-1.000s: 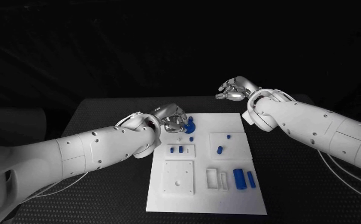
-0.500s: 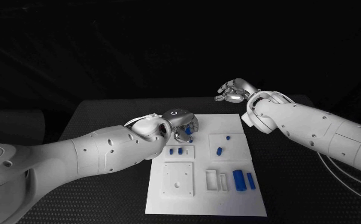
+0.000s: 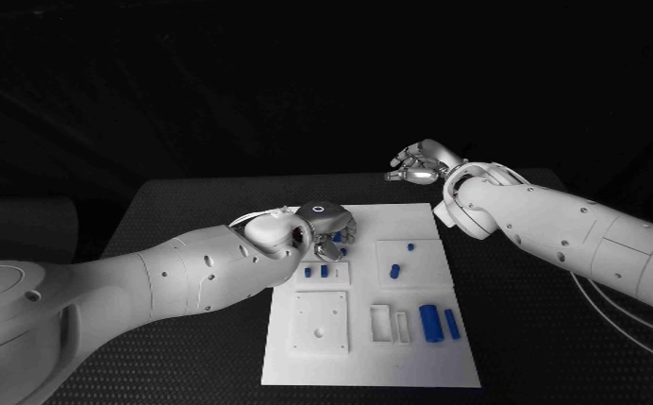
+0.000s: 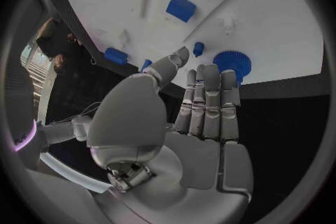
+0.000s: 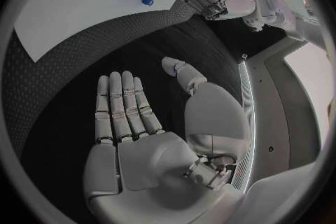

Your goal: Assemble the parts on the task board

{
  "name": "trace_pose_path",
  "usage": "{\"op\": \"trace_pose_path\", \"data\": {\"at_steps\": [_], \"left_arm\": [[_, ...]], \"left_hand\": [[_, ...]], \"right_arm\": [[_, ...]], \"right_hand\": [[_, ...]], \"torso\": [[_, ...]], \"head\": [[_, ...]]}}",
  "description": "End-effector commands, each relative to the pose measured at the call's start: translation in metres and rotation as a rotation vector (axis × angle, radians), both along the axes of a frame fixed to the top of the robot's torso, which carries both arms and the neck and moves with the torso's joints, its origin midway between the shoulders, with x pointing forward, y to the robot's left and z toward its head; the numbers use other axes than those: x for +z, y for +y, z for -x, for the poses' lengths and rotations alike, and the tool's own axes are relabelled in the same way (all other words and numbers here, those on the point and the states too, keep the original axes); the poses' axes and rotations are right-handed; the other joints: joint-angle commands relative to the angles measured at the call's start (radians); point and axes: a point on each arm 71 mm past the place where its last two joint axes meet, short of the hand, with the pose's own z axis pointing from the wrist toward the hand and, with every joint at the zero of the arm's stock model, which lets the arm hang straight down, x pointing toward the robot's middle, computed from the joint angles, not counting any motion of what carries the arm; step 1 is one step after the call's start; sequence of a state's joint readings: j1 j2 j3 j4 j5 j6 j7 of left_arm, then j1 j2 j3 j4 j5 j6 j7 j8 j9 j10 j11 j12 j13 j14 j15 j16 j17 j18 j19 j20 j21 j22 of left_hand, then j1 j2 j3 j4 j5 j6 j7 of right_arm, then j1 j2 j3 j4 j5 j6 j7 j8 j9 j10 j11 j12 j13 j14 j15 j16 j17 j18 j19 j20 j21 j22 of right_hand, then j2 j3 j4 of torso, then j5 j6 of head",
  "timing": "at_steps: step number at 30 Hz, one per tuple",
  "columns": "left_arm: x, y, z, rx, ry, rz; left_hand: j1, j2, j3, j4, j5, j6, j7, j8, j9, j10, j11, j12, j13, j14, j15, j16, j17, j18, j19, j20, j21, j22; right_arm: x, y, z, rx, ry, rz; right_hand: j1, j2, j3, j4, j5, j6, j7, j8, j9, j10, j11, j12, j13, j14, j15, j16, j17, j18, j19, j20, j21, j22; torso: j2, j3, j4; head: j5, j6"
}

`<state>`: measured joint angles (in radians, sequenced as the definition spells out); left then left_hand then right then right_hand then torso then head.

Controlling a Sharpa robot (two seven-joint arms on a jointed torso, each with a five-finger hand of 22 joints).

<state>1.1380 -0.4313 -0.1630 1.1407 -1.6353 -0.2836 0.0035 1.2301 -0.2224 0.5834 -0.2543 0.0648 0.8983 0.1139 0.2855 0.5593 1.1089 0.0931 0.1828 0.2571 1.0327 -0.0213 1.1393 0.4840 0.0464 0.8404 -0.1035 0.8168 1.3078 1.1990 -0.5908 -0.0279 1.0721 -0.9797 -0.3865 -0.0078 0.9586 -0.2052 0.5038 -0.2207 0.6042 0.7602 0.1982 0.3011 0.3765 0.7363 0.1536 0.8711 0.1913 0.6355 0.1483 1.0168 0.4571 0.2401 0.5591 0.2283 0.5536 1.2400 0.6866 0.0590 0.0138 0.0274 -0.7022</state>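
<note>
The white task board [image 3: 415, 230] lies in the middle of the black table. A blue gear [image 4: 232, 61] sits near its far left corner, with a small blue peg [image 4: 199, 47] beside it. My left hand [image 3: 324, 226] hovers over that corner with straight fingers [image 4: 209, 102] and holds nothing; its fingertips reach over the gear's edge. It hides most of the gear [image 3: 339, 233] in the head view. My right hand [image 3: 422, 161] is raised beyond the board's far right corner, flat and empty [image 5: 129, 123], over bare table.
On the board lie two small blue pegs [image 3: 316, 271], two more small parts [image 3: 394, 271] in the right square, and two long blue pieces [image 3: 438, 322] near the front beside white frames [image 3: 391, 322]. A plain white square plate [image 3: 323, 320] sits front left.
My left arm has rolled and pushed forward, bringing the hand over the board's far left corner and across the gear. The right hand has barely moved.
</note>
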Motion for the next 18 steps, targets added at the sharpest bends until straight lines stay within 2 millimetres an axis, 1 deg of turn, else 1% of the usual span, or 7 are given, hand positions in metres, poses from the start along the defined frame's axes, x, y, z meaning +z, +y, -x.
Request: {"op": "trace_pose_path", "data": {"at_steps": [1,4,10,13,18], "left_arm": [[-0.0043,-0.0022,0.0005,-0.013,0.008,-0.046],[-0.0062,-0.0023,0.0003,-0.010,0.004,-0.051],[-0.0089,-0.0018,-0.0014,-0.002,0.006,-0.056],[-0.0103,-0.0014,-0.0024,0.002,0.007,-0.060],[-0.0117,-0.0007,-0.0041,0.008,0.005,-0.062]], "left_hand": [[-0.009,0.006,0.001,0.006,0.001,-0.001,0.003,-0.004,-0.001,-0.005,0.001,-0.008,-0.002,0.002,0.005,0.007,0.001,0.014,0.006,-0.013,0.004,0.020],[-0.007,0.009,0.002,0.007,0.002,0.001,0.004,-0.004,-0.002,-0.004,0.001,-0.011,-0.003,0.002,0.005,0.009,0.001,0.015,0.007,-0.013,0.005,0.021],[-0.002,0.023,0.005,0.012,0.007,0.011,0.009,-0.004,-0.007,0.016,-0.004,-0.014,-0.005,0.012,0.000,0.024,0.007,0.019,0.015,-0.015,0.015,0.023],[0.000,0.029,0.005,0.013,0.008,0.013,0.011,-0.006,-0.010,0.024,-0.006,-0.017,-0.006,0.017,-0.002,0.034,0.010,0.020,0.018,-0.017,0.021,0.023],[-0.002,0.035,0.004,0.017,0.009,0.016,0.014,-0.007,-0.013,0.033,-0.008,-0.020,-0.007,0.020,-0.004,0.046,0.015,0.021,0.023,-0.019,0.028,0.023]], "right_arm": [[0.0001,0.0023,0.0008,0.016,0.002,-0.003],[0.0002,0.0028,0.0010,0.017,0.002,-0.003],[0.0003,0.0037,0.0014,0.020,0.003,-0.004],[0.0003,0.0041,0.0015,0.021,0.003,-0.005],[0.0005,0.0048,0.0018,0.023,0.003,-0.005]], "right_hand": [[-0.002,0.011,-0.001,0.006,0.005,-0.006,0.025,0.003,-0.001,-0.004,-0.001,0.004,-0.002,-0.006,-0.001,0.003,-0.001,0.003,0.000,0.006,-0.004,0.001],[-0.002,0.011,-0.001,0.006,0.005,-0.006,0.025,0.003,-0.001,-0.004,-0.001,0.004,-0.002,-0.006,-0.001,0.003,-0.001,0.003,0.001,0.006,-0.004,0.001],[-0.002,0.011,-0.001,0.006,0.005,-0.006,0.025,0.003,-0.001,-0.004,-0.001,0.005,-0.003,-0.006,-0.001,0.004,-0.002,0.003,0.001,0.006,-0.005,0.001],[-0.002,0.011,-0.001,0.005,0.005,-0.006,0.025,0.003,-0.001,-0.004,-0.001,0.005,-0.003,-0.007,-0.001,0.004,-0.002,0.003,0.001,0.007,-0.005,0.001],[-0.002,0.011,-0.001,0.005,0.005,-0.006,0.025,0.003,-0.001,-0.004,-0.001,0.005,-0.003,-0.007,-0.001,0.004,-0.003,0.003,0.001,0.007,-0.005,0.002]], "torso": [[-0.001,0.0000,0.0011],[-0.001,-0.0005,0.0011],[0.000,-0.0007,0.0004],[0.000,-0.0003,0.0004],[-0.001,0.0002,0.0006]], "head": [[-0.001,-0.002],[-0.002,-0.003],[-0.004,-0.003],[-0.005,-0.002],[-0.007,-0.004]]}}
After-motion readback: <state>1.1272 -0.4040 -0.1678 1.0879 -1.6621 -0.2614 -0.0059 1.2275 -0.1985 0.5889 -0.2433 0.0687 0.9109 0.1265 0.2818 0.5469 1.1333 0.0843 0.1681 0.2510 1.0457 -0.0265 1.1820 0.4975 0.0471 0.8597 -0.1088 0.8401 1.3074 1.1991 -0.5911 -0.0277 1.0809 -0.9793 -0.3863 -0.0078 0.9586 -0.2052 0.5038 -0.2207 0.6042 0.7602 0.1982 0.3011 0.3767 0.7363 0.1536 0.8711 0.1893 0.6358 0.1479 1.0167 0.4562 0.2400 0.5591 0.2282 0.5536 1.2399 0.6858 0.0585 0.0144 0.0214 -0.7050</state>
